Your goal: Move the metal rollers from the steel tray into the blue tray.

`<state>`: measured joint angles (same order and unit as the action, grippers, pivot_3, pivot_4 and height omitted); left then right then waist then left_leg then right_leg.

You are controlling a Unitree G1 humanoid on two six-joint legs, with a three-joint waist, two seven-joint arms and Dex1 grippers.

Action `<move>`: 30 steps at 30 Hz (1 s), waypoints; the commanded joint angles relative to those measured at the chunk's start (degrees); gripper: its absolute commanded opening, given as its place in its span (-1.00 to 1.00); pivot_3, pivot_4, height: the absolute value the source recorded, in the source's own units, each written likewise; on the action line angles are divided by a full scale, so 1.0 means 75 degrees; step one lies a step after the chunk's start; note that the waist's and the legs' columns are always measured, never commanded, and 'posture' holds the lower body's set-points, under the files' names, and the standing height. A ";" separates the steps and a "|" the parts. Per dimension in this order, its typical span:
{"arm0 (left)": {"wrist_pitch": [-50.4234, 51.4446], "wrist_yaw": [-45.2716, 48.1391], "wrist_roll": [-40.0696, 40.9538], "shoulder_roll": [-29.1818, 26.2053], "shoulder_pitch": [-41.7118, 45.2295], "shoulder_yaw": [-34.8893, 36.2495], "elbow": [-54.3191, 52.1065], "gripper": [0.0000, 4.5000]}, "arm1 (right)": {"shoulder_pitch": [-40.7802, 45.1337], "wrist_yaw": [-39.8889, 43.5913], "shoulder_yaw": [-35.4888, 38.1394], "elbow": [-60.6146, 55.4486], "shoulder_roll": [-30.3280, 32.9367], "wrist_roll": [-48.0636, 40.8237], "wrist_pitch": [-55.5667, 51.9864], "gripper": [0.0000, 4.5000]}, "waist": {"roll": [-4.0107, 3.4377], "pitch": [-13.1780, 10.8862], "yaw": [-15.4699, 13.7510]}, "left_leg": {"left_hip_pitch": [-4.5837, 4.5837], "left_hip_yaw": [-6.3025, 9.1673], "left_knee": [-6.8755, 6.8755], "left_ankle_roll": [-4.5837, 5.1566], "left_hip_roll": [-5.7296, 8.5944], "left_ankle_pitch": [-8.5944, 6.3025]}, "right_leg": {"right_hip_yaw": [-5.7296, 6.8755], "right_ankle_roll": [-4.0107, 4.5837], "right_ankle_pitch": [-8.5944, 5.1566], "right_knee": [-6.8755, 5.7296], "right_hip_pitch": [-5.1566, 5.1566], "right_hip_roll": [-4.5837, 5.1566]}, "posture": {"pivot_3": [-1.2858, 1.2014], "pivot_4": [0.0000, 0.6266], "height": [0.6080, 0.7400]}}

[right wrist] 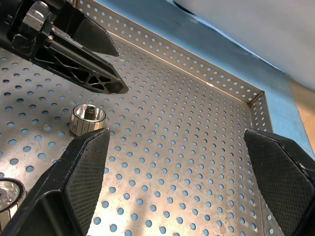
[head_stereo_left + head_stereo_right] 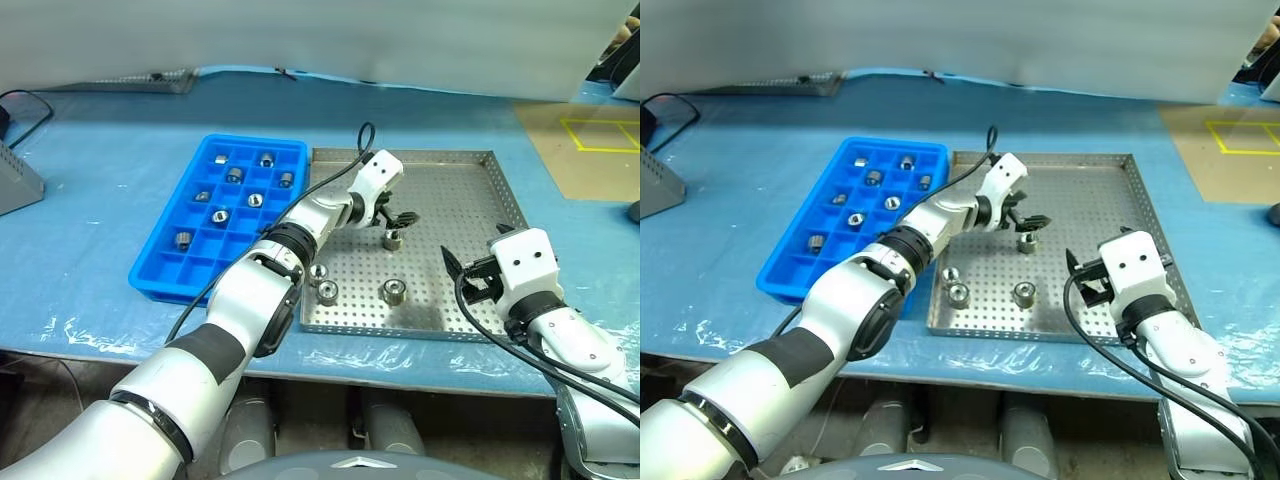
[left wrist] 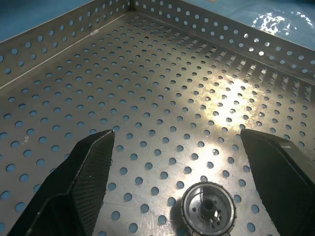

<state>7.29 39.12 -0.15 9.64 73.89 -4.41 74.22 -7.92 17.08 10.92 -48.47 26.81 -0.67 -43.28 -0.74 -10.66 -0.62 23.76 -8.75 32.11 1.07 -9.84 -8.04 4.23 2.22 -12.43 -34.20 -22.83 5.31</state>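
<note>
The steel tray [image 2: 470, 190] lies right of centre, with the blue tray [image 2: 165, 262] against its left side. Several metal rollers [image 2: 233, 175] sit in the blue tray's compartments. Loose on the steel tray are one roller [image 2: 392, 238] in the middle and three near the front rim [image 2: 393, 291] [image 2: 327, 292] [image 2: 318, 271]. My left gripper [image 2: 400, 220] hovers open just behind the middle roller [image 3: 208, 206], which lies below its fingers [image 3: 93, 162] without touching them. Over the tray's right front part my right gripper [image 2: 470, 262] is open and empty, and its wrist view shows the same roller [image 1: 87, 118].
A grey box [image 2: 15, 182] and a black cable [image 2: 25, 105] are at the far left. A brown board with yellow tape [image 2: 590, 150] lies at the back right. Blue sheeting covers the table, whose front edge [image 2: 400, 360] runs just before the steel tray.
</note>
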 commanded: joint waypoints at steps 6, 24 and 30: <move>0.0500 0.0271 -0.0229 0.0671 -0.0293 -0.0189 -0.0072 0.92 | 0.0130 -0.0124 -0.0122 -0.0272 0.0019 0.0125 -0.0024 1.00 | -0.0003 0.0002 0.0030 | 0.0013 -0.0003 0.0000 0.0019 0.0000 -0.0010 | 0.0001 0.0000 0.0009 0.0031 0.0004 0.0000 | -0.31 -0.52 1.00; 0.0444 0.0365 -0.0569 0.1058 -0.0822 -0.0612 -0.0007 0.92 | -0.0119 -0.0379 -0.0334 -0.0396 -0.0106 0.0320 -0.0020 1.00 | -0.0006 0.0004 0.0186 | -0.0018 -0.0010 0.0003 0.0043 0.0002 -0.0029 | 0.0001 -0.0006 0.0014 0.0071 0.0060 0.0005 | -0.34 -0.52 1.00; 0.0338 0.0208 -0.0606 0.1020 -0.0874 -0.0668 0.0038 0.92 | -0.0313 -0.0371 -0.0425 -0.0593 -0.0275 0.0230 -0.0085 1.00 | -0.0006 0.0004 0.0210 | -0.0028 -0.0012 0.0003 0.0045 0.0002 -0.0031 | 0.0001 -0.0008 0.0014 0.0076 0.0070 0.0005 | -0.35 -0.52 1.00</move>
<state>10.17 40.83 -4.20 9.69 69.20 -9.14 74.33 -10.11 14.47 7.58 -49.44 25.00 1.21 -44.01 -0.79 -10.63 0.96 23.54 -8.84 32.14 1.41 -9.83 -8.28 4.24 2.16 -12.33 -33.62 -22.30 5.34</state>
